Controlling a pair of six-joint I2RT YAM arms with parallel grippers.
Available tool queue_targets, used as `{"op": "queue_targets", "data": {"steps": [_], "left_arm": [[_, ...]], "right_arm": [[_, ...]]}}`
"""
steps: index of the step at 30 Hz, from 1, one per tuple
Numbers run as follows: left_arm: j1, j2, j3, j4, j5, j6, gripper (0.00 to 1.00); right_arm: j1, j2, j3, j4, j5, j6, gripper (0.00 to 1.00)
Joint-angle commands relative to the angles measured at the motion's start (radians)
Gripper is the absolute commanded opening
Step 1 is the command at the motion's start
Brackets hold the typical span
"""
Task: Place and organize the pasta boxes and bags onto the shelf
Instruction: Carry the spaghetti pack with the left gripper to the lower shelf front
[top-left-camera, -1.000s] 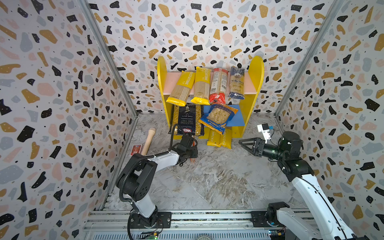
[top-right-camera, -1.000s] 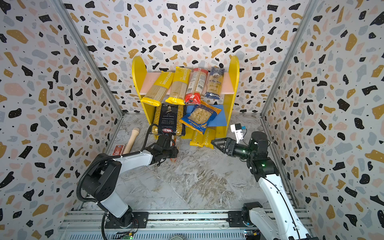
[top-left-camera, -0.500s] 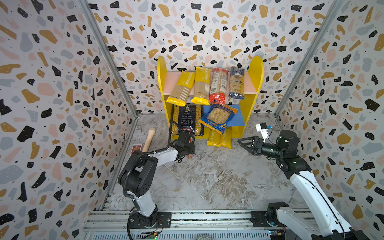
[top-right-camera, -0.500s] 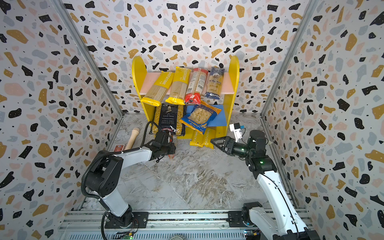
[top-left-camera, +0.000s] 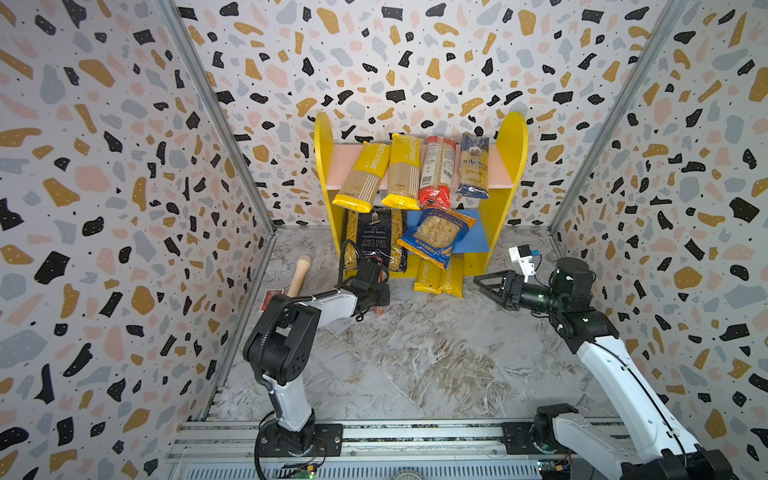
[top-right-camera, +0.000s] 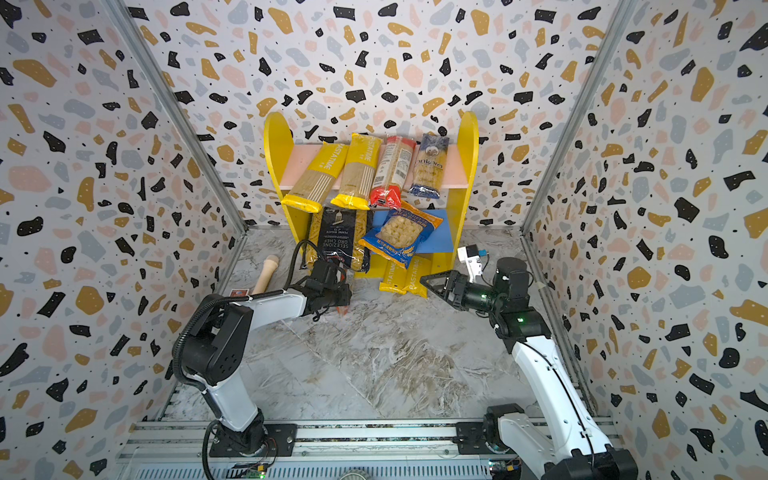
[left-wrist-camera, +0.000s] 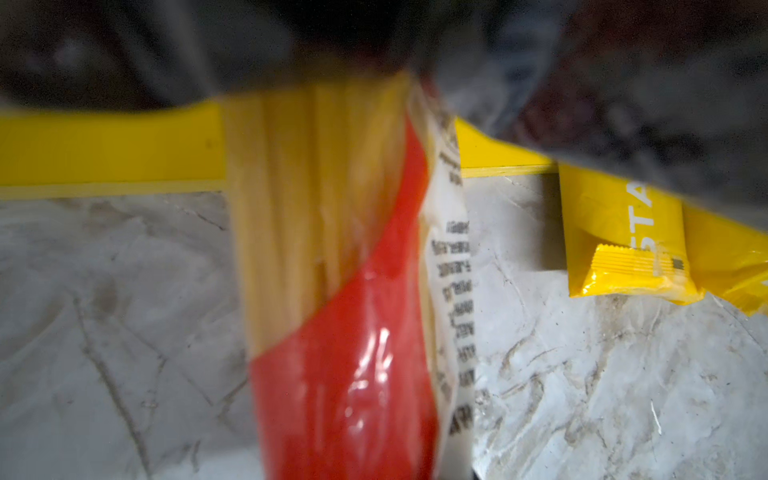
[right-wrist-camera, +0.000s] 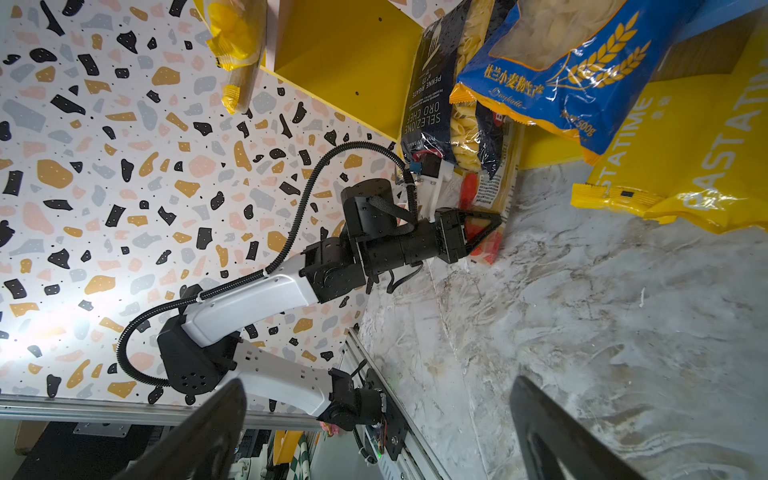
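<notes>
The shelf (top-left-camera: 513, 145) stands at the back wall. Its pink upper board holds two yellow PASTATIME packs (top-left-camera: 365, 174), a red-ended pack (top-left-camera: 436, 170) and a dark-blue ankara pack (top-left-camera: 473, 166). A black penne bag (top-left-camera: 372, 241) and a blue-orange bag (top-left-camera: 436, 235) hang off the blue lower board. Two more yellow packs (top-left-camera: 440, 276) poke out at floor level. My left gripper (top-left-camera: 379, 296) (right-wrist-camera: 486, 237) is shut on a red-ended spaghetti pack (left-wrist-camera: 345, 332) (right-wrist-camera: 490, 249) lying on the floor under the penne bag. My right gripper (top-left-camera: 477, 280) (right-wrist-camera: 378, 436) hovers open and empty, right of the yellow packs.
A beige wooden stick (top-left-camera: 300, 276) and a small red card box (top-left-camera: 272, 299) lie by the left wall. Patterned walls close in three sides. The arms' metal rail (top-left-camera: 415, 434) runs along the front edge.
The left arm has shifted slightly, still gripping the red-ended pack at the shelf's foot. The open right gripper has drifted a little toward the shelf.
</notes>
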Motion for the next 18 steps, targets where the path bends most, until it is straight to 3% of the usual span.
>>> {"op": "queue_targets", "data": {"steps": [1, 12, 16, 18], "left_arm": [[0.053, 0.009, 0.102, 0.222, -0.04, -0.007, 0.0], [0.084, 0.053, 0.161, 0.187, -0.019, -0.019, 0.01], [0.092, 0.06, 0.169, 0.176, -0.003, -0.035, 0.26], [0.095, 0.055, 0.172, 0.167, 0.021, -0.035, 0.33]], "right_arm": [[-0.004, 0.004, 0.041, 0.024, -0.005, -0.018, 0.99], [-0.004, 0.037, 0.049, 0.049, -0.013, -0.012, 0.99], [-0.004, 0.041, 0.051, 0.057, -0.018, -0.008, 0.99], [-0.004, 0.041, 0.055, 0.057, -0.021, -0.006, 0.99]]}}
